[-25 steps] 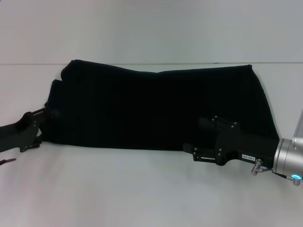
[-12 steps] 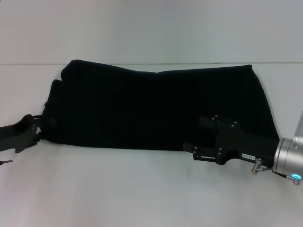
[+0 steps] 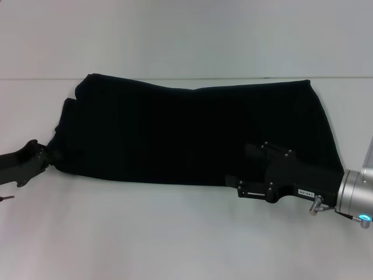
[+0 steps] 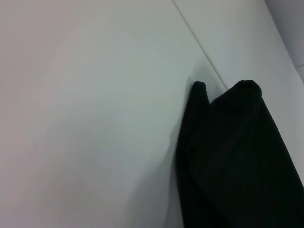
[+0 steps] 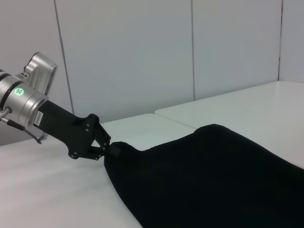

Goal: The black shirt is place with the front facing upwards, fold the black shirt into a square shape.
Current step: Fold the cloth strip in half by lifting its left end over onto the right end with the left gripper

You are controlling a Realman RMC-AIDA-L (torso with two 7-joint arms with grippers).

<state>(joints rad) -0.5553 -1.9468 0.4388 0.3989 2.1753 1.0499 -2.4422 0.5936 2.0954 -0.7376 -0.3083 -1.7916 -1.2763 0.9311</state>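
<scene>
The black shirt (image 3: 192, 134) lies folded into a long band across the white table (image 3: 175, 233). Its lettering and neck label are hidden. My left gripper (image 3: 48, 156) is at the band's left near corner. In the right wrist view its fingertips (image 5: 114, 151) are closing on the edge of the cloth (image 5: 204, 175) there. The left wrist view shows only the shirt's end (image 4: 228, 156) on the table. My right gripper (image 3: 238, 169) hovers open above the band's near edge, right of the middle.
A table seam (image 3: 35, 79) runs along the back, just behind the shirt. White wall panels (image 5: 142, 57) stand beyond the table. Bare tabletop lies in front of the shirt and to its left.
My left gripper has been closing, staying at the shirt's corner. The right arm and the body of the shirt have not moved.
</scene>
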